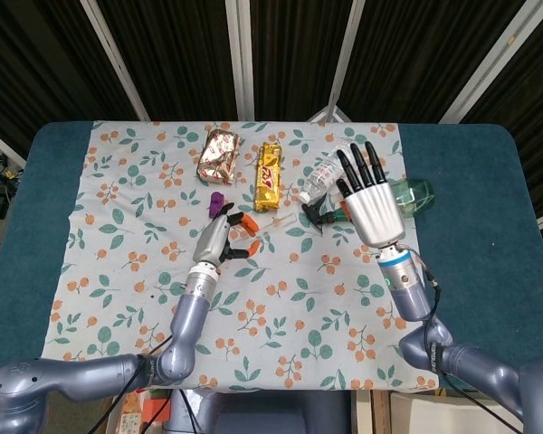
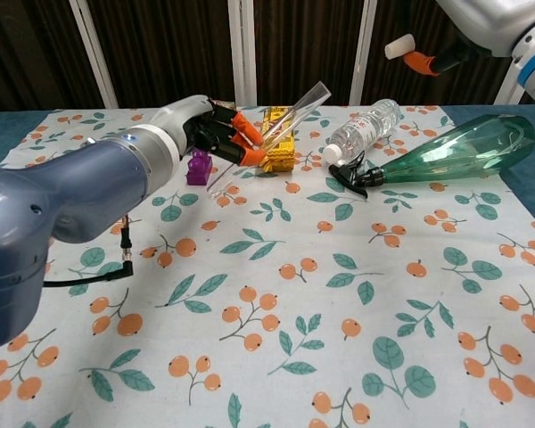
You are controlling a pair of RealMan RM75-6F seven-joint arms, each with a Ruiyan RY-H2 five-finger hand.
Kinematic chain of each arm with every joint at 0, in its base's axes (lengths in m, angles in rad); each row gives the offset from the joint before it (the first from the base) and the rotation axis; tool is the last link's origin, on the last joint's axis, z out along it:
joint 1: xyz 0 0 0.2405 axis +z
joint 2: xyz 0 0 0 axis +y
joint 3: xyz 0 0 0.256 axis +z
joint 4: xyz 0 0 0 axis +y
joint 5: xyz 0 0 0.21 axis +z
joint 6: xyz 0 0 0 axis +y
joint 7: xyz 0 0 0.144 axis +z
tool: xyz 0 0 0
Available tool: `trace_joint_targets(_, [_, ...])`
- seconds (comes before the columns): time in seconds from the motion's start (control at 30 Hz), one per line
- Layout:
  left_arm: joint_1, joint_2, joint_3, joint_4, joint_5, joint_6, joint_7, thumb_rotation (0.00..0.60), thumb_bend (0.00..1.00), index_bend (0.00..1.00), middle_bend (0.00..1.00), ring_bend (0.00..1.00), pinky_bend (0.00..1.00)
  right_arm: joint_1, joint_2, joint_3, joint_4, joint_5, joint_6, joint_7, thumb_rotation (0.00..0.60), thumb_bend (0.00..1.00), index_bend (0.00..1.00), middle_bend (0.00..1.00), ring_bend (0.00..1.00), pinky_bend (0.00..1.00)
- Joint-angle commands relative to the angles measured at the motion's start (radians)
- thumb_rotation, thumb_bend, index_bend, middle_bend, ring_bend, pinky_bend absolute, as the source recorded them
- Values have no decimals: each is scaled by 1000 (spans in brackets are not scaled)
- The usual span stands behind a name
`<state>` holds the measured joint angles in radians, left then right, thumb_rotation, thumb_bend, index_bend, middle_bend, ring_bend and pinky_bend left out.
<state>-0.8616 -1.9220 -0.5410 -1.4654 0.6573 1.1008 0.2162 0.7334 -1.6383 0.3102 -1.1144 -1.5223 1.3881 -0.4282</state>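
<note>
— What was the left hand [image 1: 219, 242] holding?

— A clear test tube [image 2: 276, 127], long, thin and see-through. The hand grasped it low down between its orange-tipped fingers [image 2: 250, 143], and the tube slanted up and away above the floral cloth [image 1: 127, 271], its top end past the yellow snack bar [image 1: 269, 176] in the chest view.

— And the right hand [image 1: 369, 201]?

— It held a small white cap at its orange thumb tip, fingers straight and spread, raised well above the table. The green spray bottle [image 2: 446, 152] lay on its side under it, black nozzle toward the middle of the cloth, with the clear water bottle [image 2: 361, 134] just beside the nozzle.

— How much room was there?

— The near half of the cloth lay bare from edge to edge. The things crowded the far half: a purple block [image 2: 196, 168] just beside the left hand, a crinkled gold packet [image 1: 219, 155] behind it near the far edge. The blue table [image 1: 489, 235] showed at both sides of the cloth.

— Where was the tube relative to the right hand?

— Well apart, off to its left, with the spray nozzle between them.
</note>
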Motion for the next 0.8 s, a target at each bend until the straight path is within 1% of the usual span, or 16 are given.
trace_joint_targets(0.03, [-11, -2, -31, -26, -53, 17, 15, 600, 521, 633, 492, 46, 0, 1, -7, -2, 2, 3, 2, 0, 600, 432, 642, 178, 18, 36])
trace_joint_targets(0.17, [-29, -11, -56, -45, -125, 41, 49, 600, 521, 633, 492, 46, 0, -2, -24, -12, 5, 9, 7, -2, 600, 432, 642, 178, 17, 36])
trace_joint_targets(0.37, [-56, -24, -76, -38, -183, 56, 80, 600, 521, 633, 492, 46, 0, 0, -39, -20, 3, 11, 10, -1, 600, 431, 642, 178, 18, 36])
trace_joint_targets(0.8, [-101, -22, -70, -28, -260, 67, 166, 600, 521, 632, 492, 46, 0, 11, -76, -32, 37, 18, 4, 13, 600, 431, 642, 178, 18, 36])
